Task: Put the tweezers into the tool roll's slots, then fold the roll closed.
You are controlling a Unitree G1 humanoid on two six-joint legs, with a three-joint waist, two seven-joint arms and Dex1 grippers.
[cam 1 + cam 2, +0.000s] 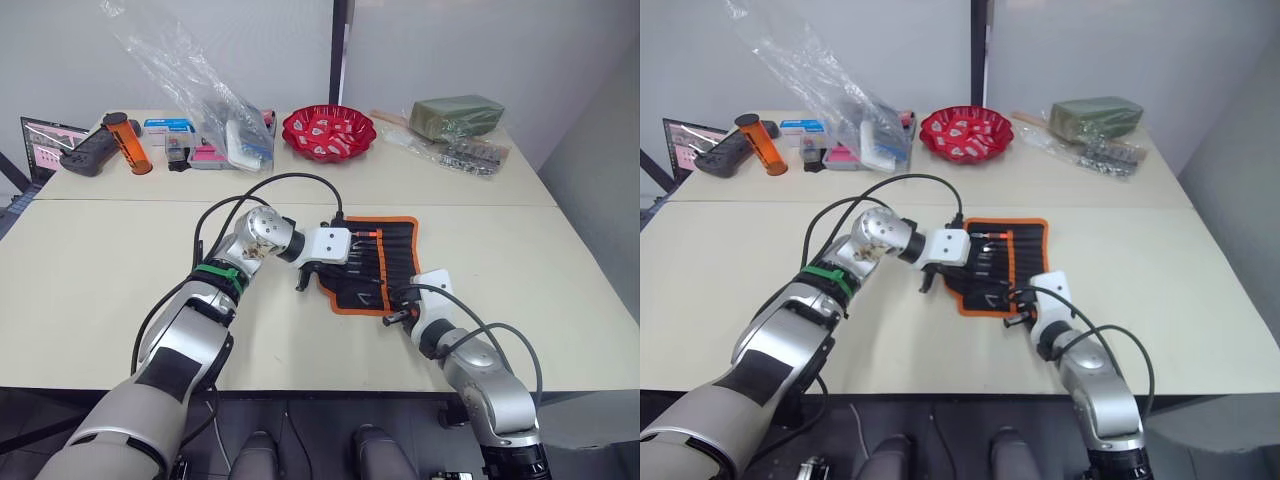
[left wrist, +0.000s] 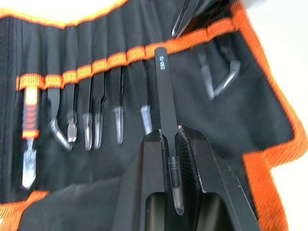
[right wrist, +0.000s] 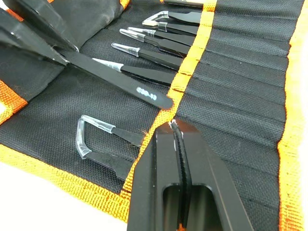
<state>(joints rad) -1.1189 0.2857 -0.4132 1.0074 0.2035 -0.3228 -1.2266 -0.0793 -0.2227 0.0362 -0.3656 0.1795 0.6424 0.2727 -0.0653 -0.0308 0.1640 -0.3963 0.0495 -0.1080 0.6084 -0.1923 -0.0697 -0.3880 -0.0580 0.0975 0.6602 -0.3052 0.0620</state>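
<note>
step: slotting stage, not folding yet, with the tool roll [image 1: 378, 262] lying open and flat on the table [image 1: 120, 260]
left tool [image 2: 174, 144]: clamped on one pair of tweezers [image 2: 165, 120] near its capped tip, blunt end aimed at the orange band across the slots [image 2: 108, 61]
that end: resting right at the band, not tucked under yet (looks like an empty pocket just beyond it)
right tool [image 3: 174, 127]: pinched shut on the orange trim at a slot mouth, probably pinning the fabric or lifting the lip
already seated: several other pairs along the row, clear-capped tips sticking out, plus an orange-handled tool at the far end of the row
next move: a push along the tweezers' length so the blunt end slides under the band into the pocket, then release
watch out: fabric bunching, or the end riding over the band instead of under
after that: folding the roll closed
</note>
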